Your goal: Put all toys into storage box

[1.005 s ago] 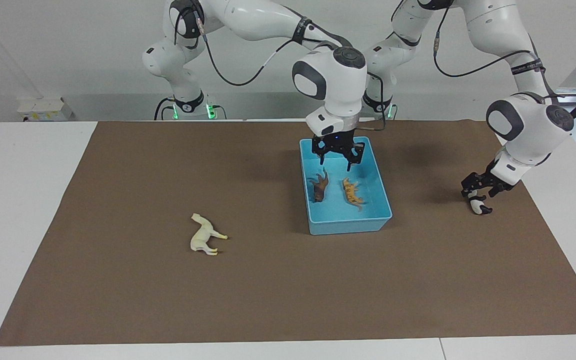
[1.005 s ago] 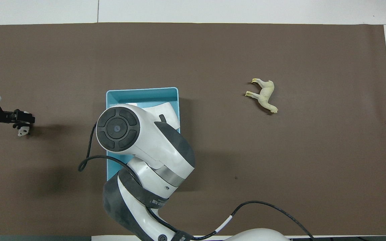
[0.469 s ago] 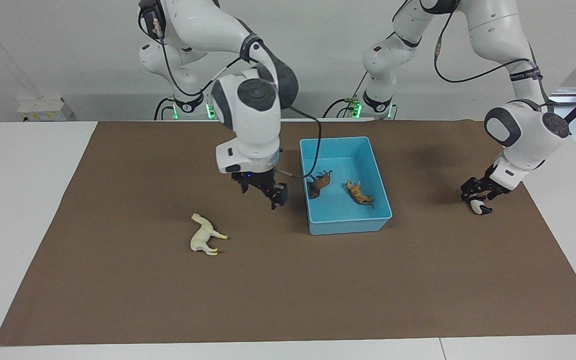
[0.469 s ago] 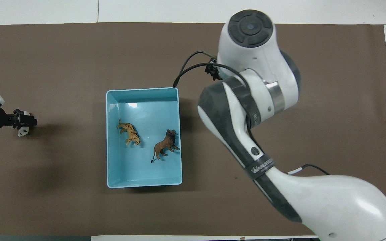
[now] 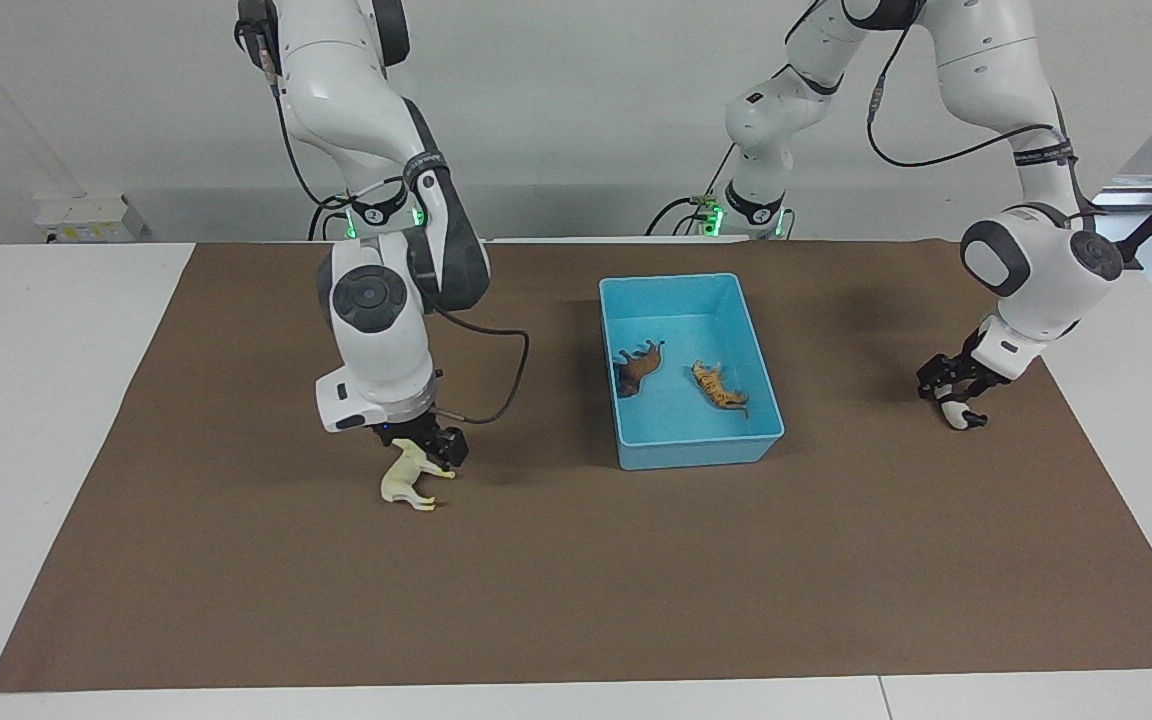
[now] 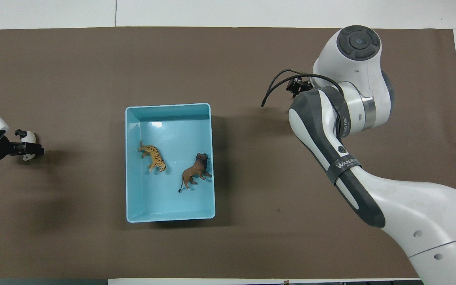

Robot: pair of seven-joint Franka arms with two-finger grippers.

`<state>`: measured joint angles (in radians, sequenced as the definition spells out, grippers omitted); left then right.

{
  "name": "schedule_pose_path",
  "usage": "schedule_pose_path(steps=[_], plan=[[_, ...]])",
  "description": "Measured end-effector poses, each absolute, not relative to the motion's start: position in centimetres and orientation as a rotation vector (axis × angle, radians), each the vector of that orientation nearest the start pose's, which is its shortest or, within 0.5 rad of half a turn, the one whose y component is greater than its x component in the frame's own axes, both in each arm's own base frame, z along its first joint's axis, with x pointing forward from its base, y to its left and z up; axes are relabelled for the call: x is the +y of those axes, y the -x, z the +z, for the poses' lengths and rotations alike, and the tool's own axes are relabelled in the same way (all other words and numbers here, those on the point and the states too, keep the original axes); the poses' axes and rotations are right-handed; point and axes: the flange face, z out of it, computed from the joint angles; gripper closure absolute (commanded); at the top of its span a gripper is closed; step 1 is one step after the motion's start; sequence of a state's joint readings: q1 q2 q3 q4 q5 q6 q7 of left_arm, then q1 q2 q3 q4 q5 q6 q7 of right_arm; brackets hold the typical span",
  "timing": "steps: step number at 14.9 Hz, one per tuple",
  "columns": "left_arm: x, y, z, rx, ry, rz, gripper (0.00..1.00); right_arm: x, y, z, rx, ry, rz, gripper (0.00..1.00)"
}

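The light blue storage box [image 5: 676, 280] [image 6: 168, 106] holds a brown lion [image 5: 636, 368] [image 6: 195, 173] and an orange tiger [image 5: 718, 388] [image 6: 153, 156]. A cream-white horse [image 5: 404, 482] lies on its side on the brown mat toward the right arm's end. My right gripper [image 5: 423, 448] is open, low over the horse's back; in the overhead view the arm hides both. A black-and-white panda [image 5: 960, 415] [image 6: 29, 137] lies toward the left arm's end. My left gripper [image 5: 949, 393] [image 6: 24, 148] is open, down at the panda with its fingers around it.
A brown mat [image 5: 576, 580] covers most of the white table [image 5: 36, 400]. The right arm's cable [image 5: 496, 390] loops between the horse and the box.
My right gripper left the box, where the lion now lies, and swung down to the horse. My left gripper sank slightly onto the panda.
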<state>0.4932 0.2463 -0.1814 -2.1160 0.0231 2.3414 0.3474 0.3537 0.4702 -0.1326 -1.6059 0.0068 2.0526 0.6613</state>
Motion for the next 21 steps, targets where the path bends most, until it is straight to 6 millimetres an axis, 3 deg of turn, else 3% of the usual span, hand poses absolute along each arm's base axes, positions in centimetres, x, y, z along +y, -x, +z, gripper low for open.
schedule_pose_path(steps=[2, 3, 4, 7, 11, 13, 15, 18, 21], plan=[[17.7, -54.3, 29.6, 0.075, 3.172, 0.011, 0.00, 15.0, -65.4, 33.7, 0.658, 3.138, -0.018, 0.00], [17.6, -54.3, 29.6, 0.077, 3.172, 0.011, 0.20, 14.7, -65.2, 32.9, 0.654, 3.141, -0.030, 0.00], [17.5, -54.3, 29.6, 0.081, 3.172, 0.012, 0.47, 14.7, -65.0, 32.4, 0.649, 3.145, -0.036, 0.00], [17.2, -54.4, 29.6, 0.094, 3.168, 0.003, 0.96, 14.6, -64.7, 31.4, 0.633, 3.158, -0.049, 0.00], [17.0, -54.9, 30.1, 0.106, 3.162, -0.022, 1.00, 14.2, -64.4, 29.9, 0.624, 3.155, -0.084, 0.00], [16.4, -55.7, 31.3, 0.130, 3.151, -0.055, 1.00, 13.5, -64.5, 29.6, 0.623, 3.153, -0.091, 0.02], [14.1, -57.3, 34.3, 0.183, 3.143, -0.060, 1.00, 12.9, -64.5, 29.3, 0.624, 3.145, -0.115, 0.27], [7.3, -58.4, 41.6, 0.162, 3.127, -0.074, 1.00, 12.8, -64.1, 28.2, 0.619, 3.128, -0.163, 1.00], [-4.3, -55.9, 47.6, 0.039, 3.114, -0.045, 1.00, 13.1, -64.1, 28.7, 0.645, 3.106, -0.197, 1.00]])
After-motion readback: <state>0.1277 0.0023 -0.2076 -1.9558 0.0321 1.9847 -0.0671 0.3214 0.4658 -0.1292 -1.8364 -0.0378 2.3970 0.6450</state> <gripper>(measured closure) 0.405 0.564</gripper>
